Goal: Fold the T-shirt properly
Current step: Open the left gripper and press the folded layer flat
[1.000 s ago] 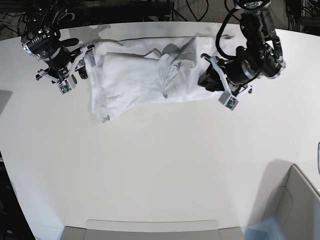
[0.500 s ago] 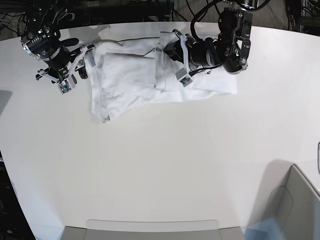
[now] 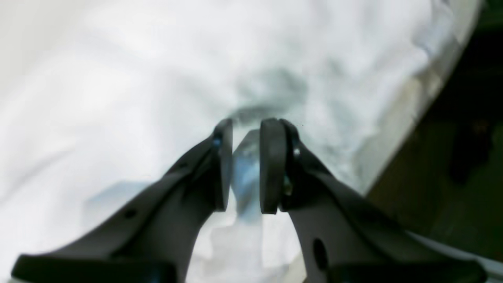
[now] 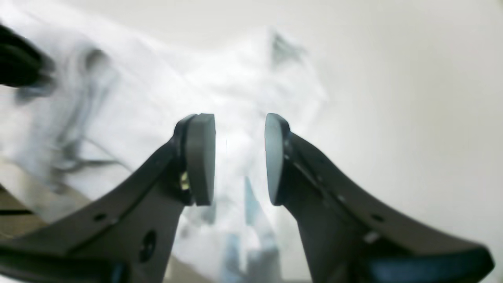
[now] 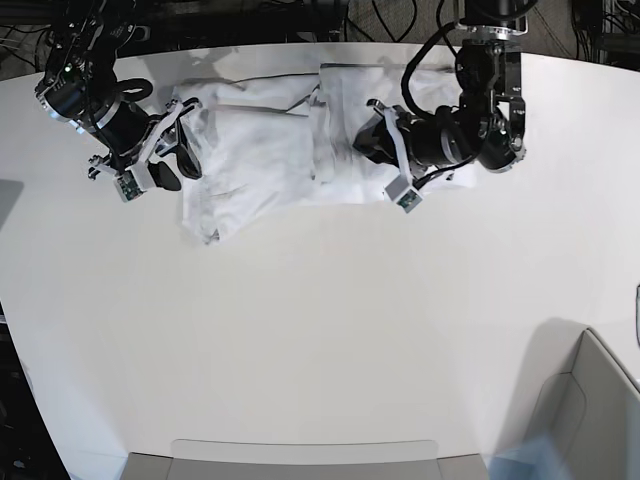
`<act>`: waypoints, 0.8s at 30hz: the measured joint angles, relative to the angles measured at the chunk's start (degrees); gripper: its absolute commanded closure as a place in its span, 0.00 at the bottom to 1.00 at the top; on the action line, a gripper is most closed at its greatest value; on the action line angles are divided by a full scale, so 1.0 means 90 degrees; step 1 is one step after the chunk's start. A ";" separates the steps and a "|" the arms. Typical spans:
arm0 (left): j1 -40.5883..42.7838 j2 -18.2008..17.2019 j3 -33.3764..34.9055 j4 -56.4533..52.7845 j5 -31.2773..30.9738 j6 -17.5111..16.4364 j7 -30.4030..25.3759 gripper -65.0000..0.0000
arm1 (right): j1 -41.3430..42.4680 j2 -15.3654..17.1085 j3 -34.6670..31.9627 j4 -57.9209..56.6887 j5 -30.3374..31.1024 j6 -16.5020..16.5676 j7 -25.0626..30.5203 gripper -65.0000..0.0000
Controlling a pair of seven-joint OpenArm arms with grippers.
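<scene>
A: So, where was the T-shirt (image 5: pixel 290 150)?

B: Toward twelve o'clock on the white table (image 5: pixel 320 340), stretched sideways along the far edge. It lay rumpled, with a thick bunch of cloth near its middle.

A: How far along did the folding look?

B: My guess was partway at best. Some cloth was doubled over at the centre, but the outline was ragged and one corner trailed toward seven o'clock. Flattening and the real folds still seemed to be ahead.

A: What were the grippers doing?

B: The left gripper (image 3: pixel 245 165) sat over the shirt at about one o'clock, its pads nearly together. A pale sliver showed between them, probably cloth lying beneath, so I read it as holding nothing, though the wrist view was blurred. The right gripper (image 4: pixel 239 157) was at about ten o'clock by the shirt's other end. Its pads stood clearly apart with cloth lying beyond them; nothing looked pinched there.

A: Anything else around, anything in the way?

B: Dark cables (image 5: pixel 380 15) hung behind the table at twelve. A grey bin (image 5: pixel 590 410) sat at five o'clock and a grey tray edge (image 5: pixel 300 455) at six, both well apart from the shirt. Only the central bunch looked like an obstacle.
</scene>
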 measured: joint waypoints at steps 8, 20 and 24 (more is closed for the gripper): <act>0.0090 -0.0372 -0.0330 0.0335 0.0012 0.0002 0.0051 0.81 | 0.0172 0.0124 0.0233 -0.0595 0.1911 0.0005 -0.0619 0.67; 0.0248 -0.0367 -0.0342 0.1707 -0.0007 0.0000 0.0044 0.81 | 0.0627 0.0342 0.0957 -0.2948 0.2198 0.0000 -0.0661 0.66; 0.0243 -0.0335 -0.0340 0.1707 -0.0012 0.0000 0.0044 0.81 | 0.0862 0.0639 0.0964 -0.3772 0.2118 -0.0002 -0.0692 0.56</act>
